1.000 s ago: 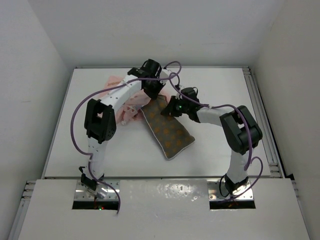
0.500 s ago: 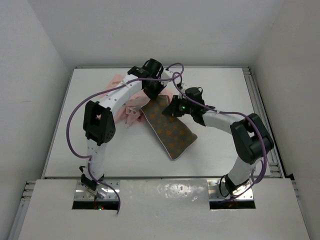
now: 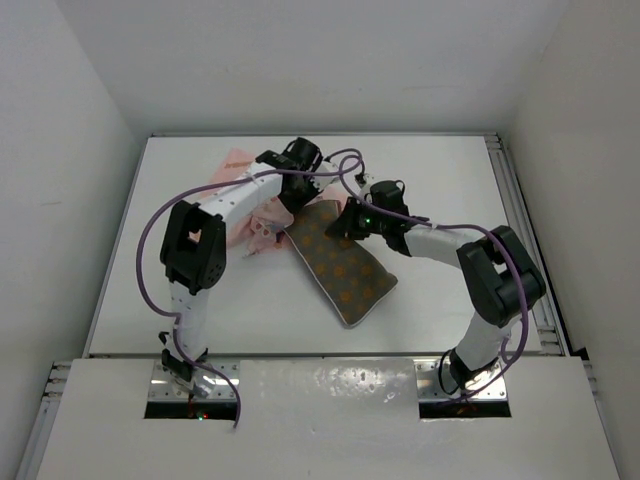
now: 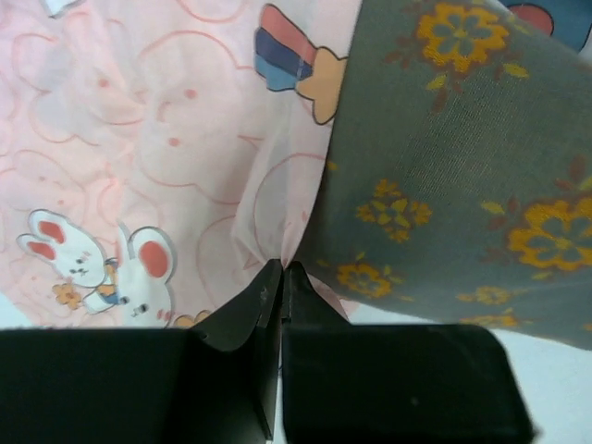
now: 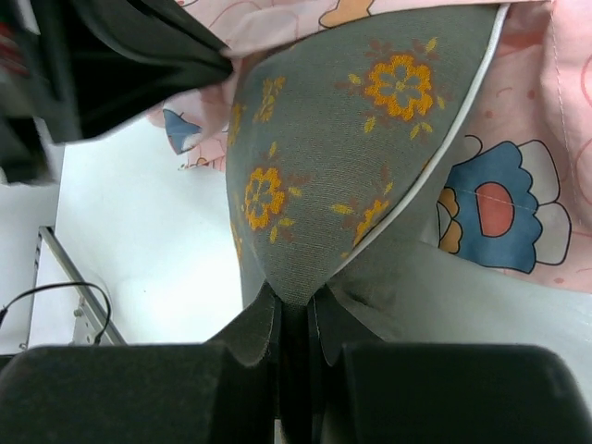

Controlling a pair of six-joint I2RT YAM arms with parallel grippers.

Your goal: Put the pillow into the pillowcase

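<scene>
Left wrist view, left gripper (image 4: 280,268) pinching pillowcase (image 4: 139,139), right gripper (image 5: 294,310) clamping pillow (image 5: 324,157)

The pillow (image 3: 340,268) is flat, rectangular and brown-grey, with orange flowers and light piping. It lies slantwise at the counter's middle, its near end toward the near right corner. The pillowcase (image 3: 243,232) — pink cloth printed with cartoon rabbits — sits crumpled toward the far left, its edge overlapping the pillow's far corner.

Bright, even overhead light, faint shadows, glare on the near ledge (image 3: 330,400), pillow (image 5: 314,185) weave crisp close up.
</scene>
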